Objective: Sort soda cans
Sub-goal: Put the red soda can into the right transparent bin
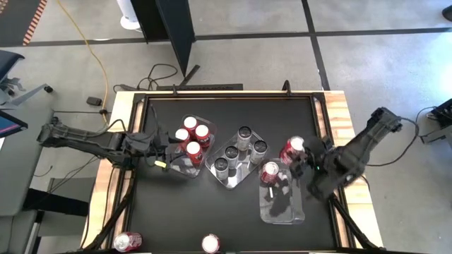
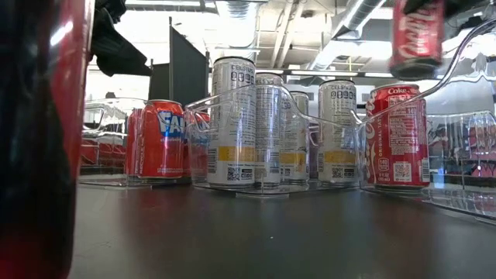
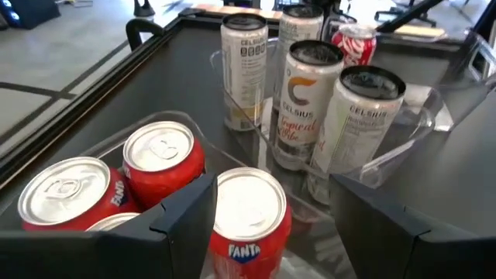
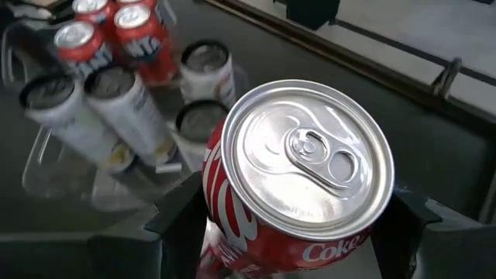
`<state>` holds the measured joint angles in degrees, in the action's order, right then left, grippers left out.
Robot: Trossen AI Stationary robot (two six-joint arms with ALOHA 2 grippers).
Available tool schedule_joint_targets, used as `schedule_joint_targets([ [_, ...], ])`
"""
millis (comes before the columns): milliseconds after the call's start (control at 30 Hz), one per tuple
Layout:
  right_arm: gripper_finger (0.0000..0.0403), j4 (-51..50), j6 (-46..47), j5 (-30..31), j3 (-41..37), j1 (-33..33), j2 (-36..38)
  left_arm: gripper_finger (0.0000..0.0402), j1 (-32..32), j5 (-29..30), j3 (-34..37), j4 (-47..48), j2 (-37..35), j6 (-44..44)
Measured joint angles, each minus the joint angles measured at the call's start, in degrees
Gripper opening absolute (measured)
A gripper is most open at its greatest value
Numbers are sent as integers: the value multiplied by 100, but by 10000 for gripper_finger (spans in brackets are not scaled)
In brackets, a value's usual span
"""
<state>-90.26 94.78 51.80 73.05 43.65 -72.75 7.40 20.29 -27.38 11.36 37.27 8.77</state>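
Nearest the front edge of the bench (image 1: 212, 212), two loose red cans were seen lying apart from the rest: one red can (image 1: 127, 242) at the front left corner and another (image 1: 210, 244) near the front middle (probably the big red blur filling the left side of the low view, though that can't be confirmed).

A bit further in, on the right side, a clear tray (image 1: 282, 204) was found with one Coke can (image 2: 397, 136) standing upright in it. Just above and beside that tray, a second Coke can (image 4: 298, 182) was being held off the bench by the right gripper (image 4: 287, 225), its fingers clamped on either side of the can body (top and pull tab fully visible in the right wrist view).

In the middle, four tall silver Celsius cans (image 3: 308, 101) were parked upright in the middle tray (image 1: 236, 176).

On the left, the left gripper (image 3: 267, 225) was positioned over the left tray (image 1: 185, 168), fingers spread either side of a Fanta can (image 3: 249, 221); whether it was actually gripped couldn't be told. Three other red cans (image 1: 191, 128) were packed close together beside it in the same tray.

Beyond the bench, floor, cables and a black standing panel could be made out.
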Motion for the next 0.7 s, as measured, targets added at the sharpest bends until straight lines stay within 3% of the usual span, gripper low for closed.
schedule_joint_targets([
  [133, 279, 44, 681, 57, -10, 715, -323, 239, 2, -6, 0, -197, 24, 55],
  [300, 279, 33, 1189, -185, -10, 1077, -926, 239, 1, -4, 0, -303, 24, 70],
  [700, 279, 39, 1325, -1140, -10, 342, -2246, 239, 2, 0, 0, -477, 24, -197],
])
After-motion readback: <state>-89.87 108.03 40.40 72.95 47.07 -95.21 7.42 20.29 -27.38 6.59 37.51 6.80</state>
